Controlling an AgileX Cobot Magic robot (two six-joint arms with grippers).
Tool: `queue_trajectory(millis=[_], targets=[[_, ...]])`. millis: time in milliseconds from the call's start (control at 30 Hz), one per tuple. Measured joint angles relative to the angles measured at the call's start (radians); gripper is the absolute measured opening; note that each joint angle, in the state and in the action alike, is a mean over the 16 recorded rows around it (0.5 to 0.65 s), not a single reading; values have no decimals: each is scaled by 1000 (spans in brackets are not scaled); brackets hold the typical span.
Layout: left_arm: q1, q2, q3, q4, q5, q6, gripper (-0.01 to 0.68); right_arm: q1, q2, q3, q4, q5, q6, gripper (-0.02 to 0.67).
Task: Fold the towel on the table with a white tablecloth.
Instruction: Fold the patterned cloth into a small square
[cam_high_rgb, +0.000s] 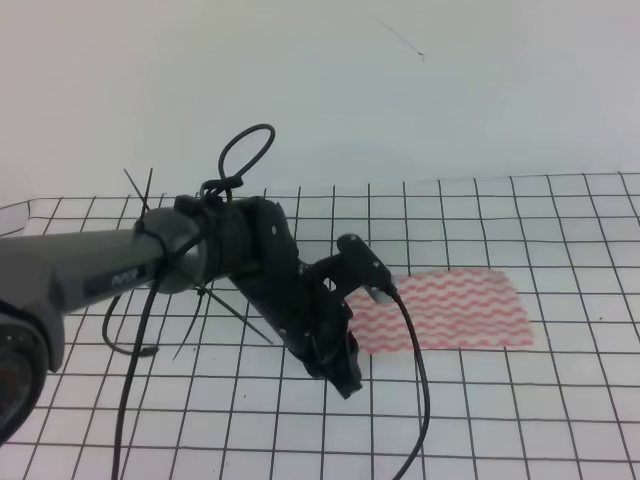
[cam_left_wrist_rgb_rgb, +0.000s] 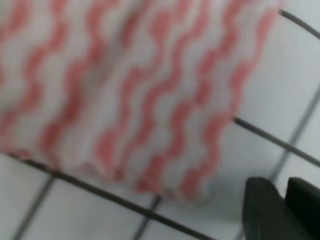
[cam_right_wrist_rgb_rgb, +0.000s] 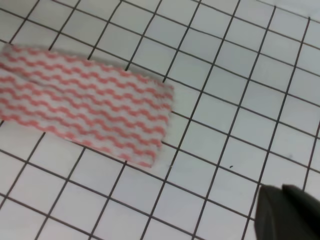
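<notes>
Cloth with wavy pink-red and white stripes lies flat on the table (cam_high_rgb: 560, 420): this towel (cam_high_rgb: 455, 310) is a thin, long rectangle spread over the white tablecloth (cam_high_rgb: 480, 210), whose thin black lines form a grid of small squares. In the exterior high view we see it right of centre, its left end hidden behind the dark left arm. The stripes run along its length, and the edges look slightly ragged.

The left gripper (cam_high_rgb: 345, 375) hangs low at the near-left corner of the towel, a black, angular assembly with a looped cable above it and another cable trailing down toward the front. We cannot tell whether its jaws are apart or together. In the left wrist view the towel (cam_left_wrist_rgb_rgb: 130, 90) fills most of the picture, blurred and soft, with 2 dark fingertips (cam_left_wrist_rgb_rgb: 267, 210) over bare tablecloth just beside its corner.

In the right wrist view the towel (cam_right_wrist_rgb_rgb: 85, 115) lies well apart from the right gripper (cam_right_wrist_rgb_rgb: 287, 212), of which only a dark tip shows in the lower right corner; we cannot tell its state.
</notes>
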Motion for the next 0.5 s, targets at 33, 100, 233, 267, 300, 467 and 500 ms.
queue_trajectory(millis=[33, 100, 233, 267, 300, 467, 500], targets=[[0, -3, -9, 1, 13, 4, 102, 0, 0, 0, 0, -1, 0, -1], [0, -10, -28, 2, 36, 9, 72, 0, 0, 0, 0, -3, 0, -1], [-1, -18, -68, 3, 60, 13, 27, 0, 4, 0, 1, -6, 0, -1], [-1, -19, -78, 4, 59, 12, 20, 0, 5, 1, 2, -7, 0, -1], [-1, -20, -87, 4, 54, 10, 14, 0, 6, 1, 2, -7, 0, -1], [-1, -11, -122, 0, -5, 0, 2, 0, 13, 2, 3, -7, 0, -1], [-1, -6, -125, -1, -18, -1, 1, 0, 14, 2, 4, -7, 0, -1]])
